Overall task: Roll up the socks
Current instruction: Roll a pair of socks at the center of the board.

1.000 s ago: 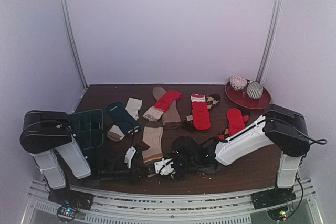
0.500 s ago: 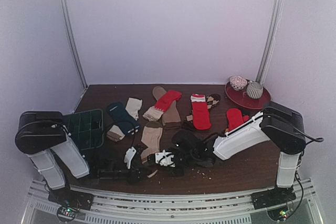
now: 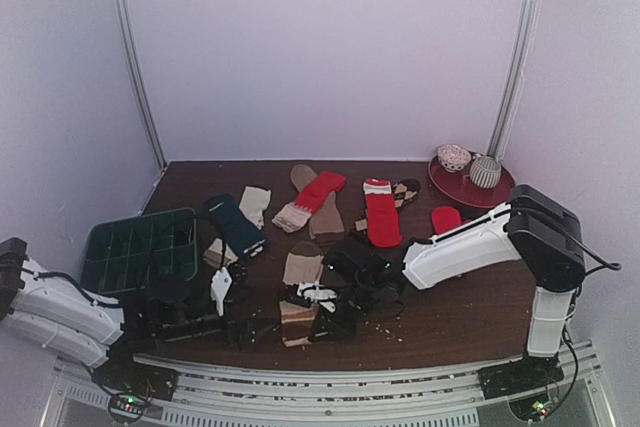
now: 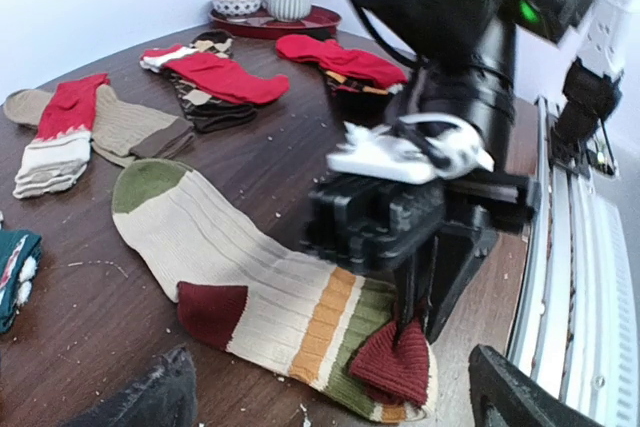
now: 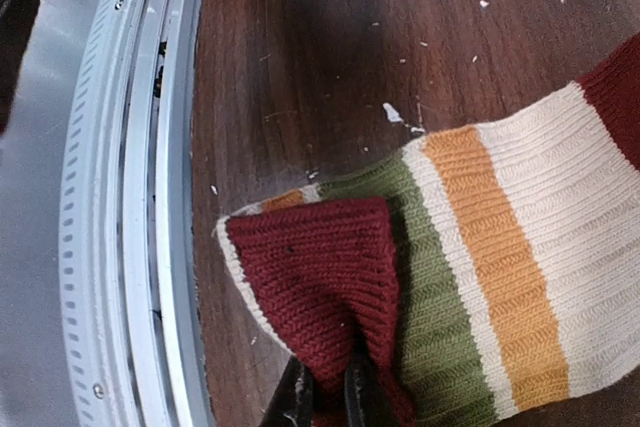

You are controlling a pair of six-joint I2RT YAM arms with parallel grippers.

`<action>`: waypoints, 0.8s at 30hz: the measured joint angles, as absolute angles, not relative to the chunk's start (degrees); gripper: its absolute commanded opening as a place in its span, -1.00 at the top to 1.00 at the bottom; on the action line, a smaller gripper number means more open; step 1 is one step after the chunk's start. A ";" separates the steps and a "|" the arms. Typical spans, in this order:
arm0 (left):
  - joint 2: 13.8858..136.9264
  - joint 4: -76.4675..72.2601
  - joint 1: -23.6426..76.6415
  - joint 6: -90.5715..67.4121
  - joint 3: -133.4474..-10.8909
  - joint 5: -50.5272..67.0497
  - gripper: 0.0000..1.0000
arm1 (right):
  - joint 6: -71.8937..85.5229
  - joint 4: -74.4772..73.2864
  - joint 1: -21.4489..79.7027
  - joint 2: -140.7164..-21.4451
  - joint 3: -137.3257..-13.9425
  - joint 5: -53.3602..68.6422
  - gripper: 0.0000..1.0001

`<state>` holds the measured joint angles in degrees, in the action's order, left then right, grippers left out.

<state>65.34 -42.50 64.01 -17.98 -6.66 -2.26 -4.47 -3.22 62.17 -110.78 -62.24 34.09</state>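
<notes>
Right wrist, not overhead, shows sock (image 5: 480, 247) pinched.

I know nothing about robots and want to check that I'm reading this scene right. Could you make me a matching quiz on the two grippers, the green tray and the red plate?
Things:
1. right gripper
2. left gripper
3. green tray
4. red plate

States or places:
A. far right corner of the table, carrying two bowls
B. open, jaws wide apart
C. left side of the table, beside the left arm
D. shut on the dark red cuff of the striped sock

Pairs: 1-D, 2-B, 3-C, 4-A.
</notes>
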 measured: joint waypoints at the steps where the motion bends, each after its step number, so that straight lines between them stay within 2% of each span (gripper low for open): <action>1: 65.93 -43.48 64.38 -16.80 -6.33 -2.15 -0.83 | -3.81 -4.95 62.11 -111.42 -63.44 35.24 0.85; 10: 81.17 -55.51 66.02 -9.96 -4.43 5.19 -0.67 | -2.37 -17.80 60.69 -118.37 -74.54 43.20 0.85; 18: 88.44 -60.47 67.55 -6.83 -8.43 9.85 -0.27 | -3.20 -21.89 58.57 -121.58 -77.49 49.74 0.84; 24: 94.11 -62.61 68.16 -6.46 -9.67 11.14 -0.17 | -3.22 -22.28 58.33 -121.86 -77.69 50.52 0.84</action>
